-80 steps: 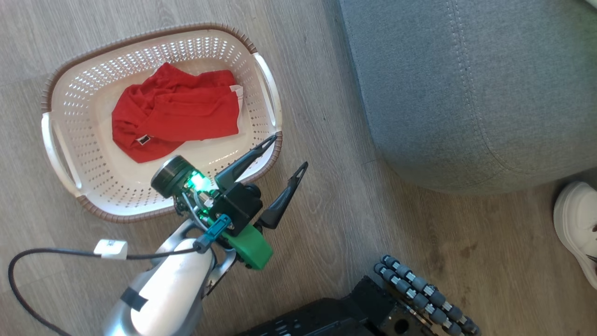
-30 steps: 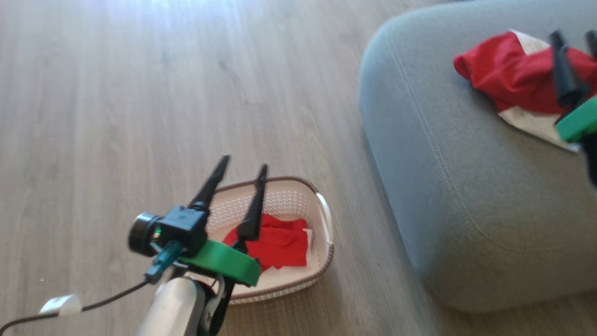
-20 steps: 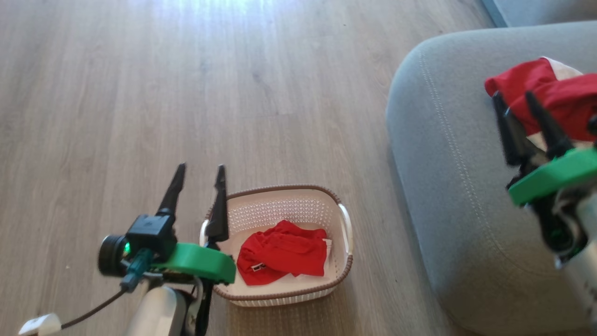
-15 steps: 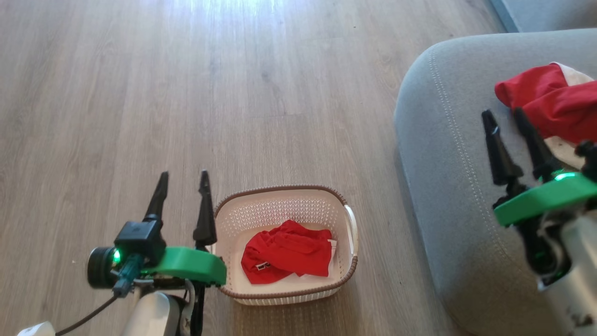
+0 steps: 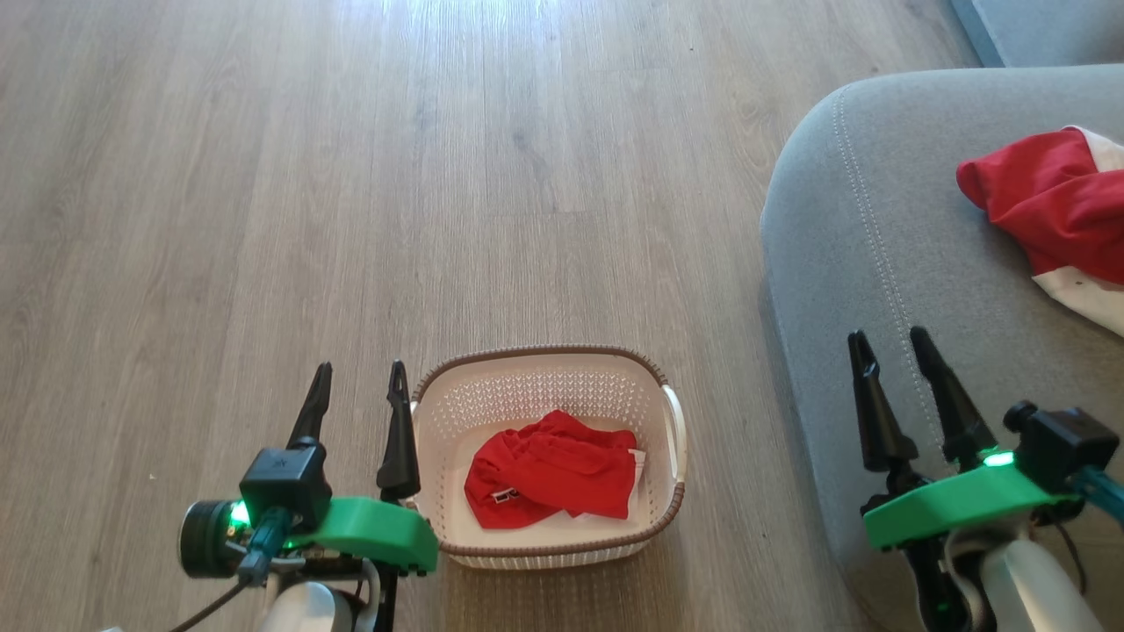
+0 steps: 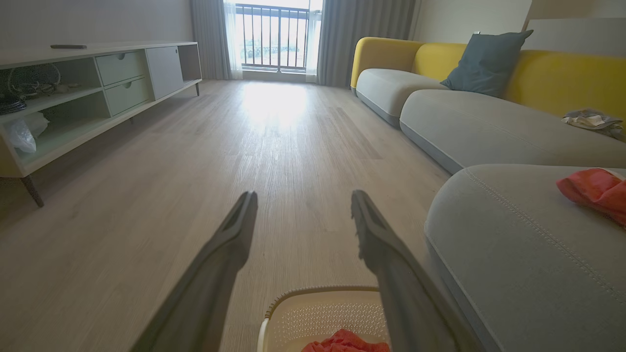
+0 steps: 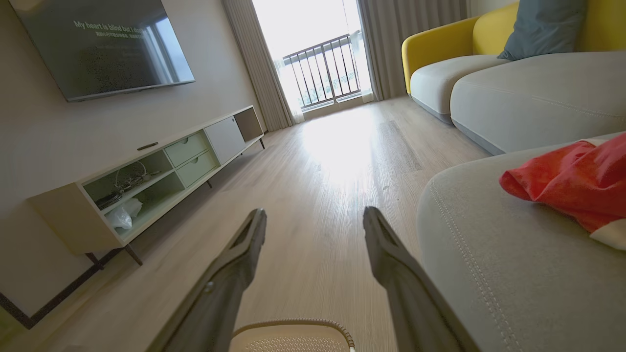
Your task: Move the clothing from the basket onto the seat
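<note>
Left gripper [image 5: 361, 364] and right gripper [image 5: 887, 332] empty, fingers apart; best sink the left into the bunched middle of the red garment [image 5: 551, 470], clear of the basket [image 5: 536, 351] rim.

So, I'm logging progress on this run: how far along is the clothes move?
Done: one red garment lies on the seat. In hand: nothing; the left gripper and right gripper are both open and empty. Left: a second red garment lies in the basket, so roughly halfway.

Left pincer [image 5: 362, 364] and right pincer [image 5: 887, 333] have black fingers [image 5: 399, 439], green brackets [image 5: 373, 531].
</note>
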`<state>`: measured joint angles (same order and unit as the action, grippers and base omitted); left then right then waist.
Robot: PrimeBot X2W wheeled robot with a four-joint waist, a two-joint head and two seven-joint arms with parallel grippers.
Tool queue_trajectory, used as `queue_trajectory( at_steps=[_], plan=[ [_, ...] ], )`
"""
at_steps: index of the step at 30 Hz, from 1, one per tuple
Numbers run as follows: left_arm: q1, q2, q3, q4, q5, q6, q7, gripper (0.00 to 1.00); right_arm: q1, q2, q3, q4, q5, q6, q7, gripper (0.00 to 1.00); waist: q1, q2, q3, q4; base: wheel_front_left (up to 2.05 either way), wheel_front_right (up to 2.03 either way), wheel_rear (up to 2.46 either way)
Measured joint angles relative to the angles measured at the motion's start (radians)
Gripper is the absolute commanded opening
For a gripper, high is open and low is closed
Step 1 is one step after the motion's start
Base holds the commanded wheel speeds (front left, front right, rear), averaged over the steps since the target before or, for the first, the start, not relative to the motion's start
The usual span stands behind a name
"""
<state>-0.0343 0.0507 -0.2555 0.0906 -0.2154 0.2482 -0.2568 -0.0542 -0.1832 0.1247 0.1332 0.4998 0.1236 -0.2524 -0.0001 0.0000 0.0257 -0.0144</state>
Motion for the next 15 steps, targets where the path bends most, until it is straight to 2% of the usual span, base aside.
queue_trajectory(
  at_steps=[15],
  plan=[
    [0.0,0.0,-0.019,0.023,0.0,-0.008,0.0,1.0,0.026,0.04,-0.057,0.023,-0.08,0.0,0.0,1.0,0.0,0.0,-0.004,-0.006,0.0,0.0,0.0]
  ],
)
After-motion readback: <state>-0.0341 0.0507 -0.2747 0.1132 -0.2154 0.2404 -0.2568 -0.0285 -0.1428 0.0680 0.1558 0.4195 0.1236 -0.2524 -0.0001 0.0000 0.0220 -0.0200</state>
